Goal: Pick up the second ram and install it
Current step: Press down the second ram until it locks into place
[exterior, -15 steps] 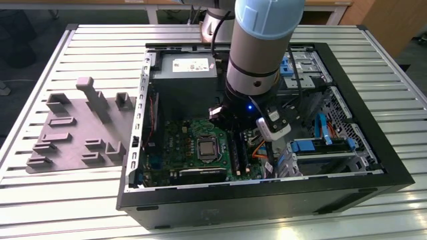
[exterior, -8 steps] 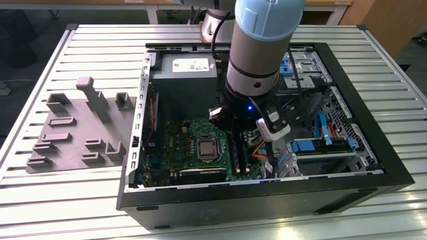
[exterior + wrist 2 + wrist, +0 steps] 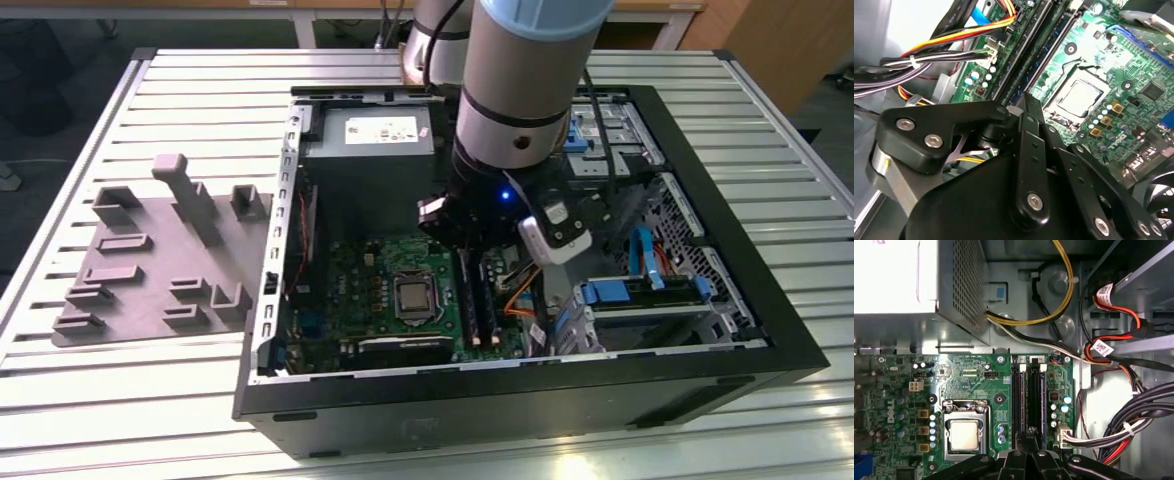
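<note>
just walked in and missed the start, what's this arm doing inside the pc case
A single robot arm is reaching down into an open computer case lying on a slatted table. Its claw sits right over the memory slots beside the CPU socket on the green motherboard. A RAM stick stands in the slots directly in line with the claw. Whether it is fully seated can't be told. A grey fixture plate lies beside the case.
</note>
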### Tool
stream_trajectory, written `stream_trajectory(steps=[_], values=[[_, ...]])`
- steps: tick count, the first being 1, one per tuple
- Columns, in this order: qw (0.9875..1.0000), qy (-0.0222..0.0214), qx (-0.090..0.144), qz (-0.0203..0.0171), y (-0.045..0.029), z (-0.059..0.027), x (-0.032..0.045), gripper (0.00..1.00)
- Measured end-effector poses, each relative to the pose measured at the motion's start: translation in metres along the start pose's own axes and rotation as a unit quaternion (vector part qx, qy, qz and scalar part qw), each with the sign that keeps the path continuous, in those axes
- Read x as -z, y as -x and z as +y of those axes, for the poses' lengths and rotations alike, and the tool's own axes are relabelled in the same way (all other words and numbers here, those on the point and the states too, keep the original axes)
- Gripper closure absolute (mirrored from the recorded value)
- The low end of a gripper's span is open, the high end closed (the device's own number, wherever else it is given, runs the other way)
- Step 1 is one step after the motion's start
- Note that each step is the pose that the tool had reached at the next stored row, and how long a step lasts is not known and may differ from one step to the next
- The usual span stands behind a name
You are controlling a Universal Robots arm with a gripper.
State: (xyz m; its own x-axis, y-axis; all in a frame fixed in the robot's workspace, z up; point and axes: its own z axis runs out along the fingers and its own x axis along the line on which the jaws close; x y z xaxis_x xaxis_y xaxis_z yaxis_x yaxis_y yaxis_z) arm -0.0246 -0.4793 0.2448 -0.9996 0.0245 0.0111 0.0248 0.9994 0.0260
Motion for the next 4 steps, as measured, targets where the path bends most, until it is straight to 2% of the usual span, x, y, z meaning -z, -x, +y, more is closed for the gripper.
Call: stream_trajectory(steps=[4], values=[[1.0, -0.0001, 0.0, 0.0, 0.0, 0.0, 0.0003, 0.89]])
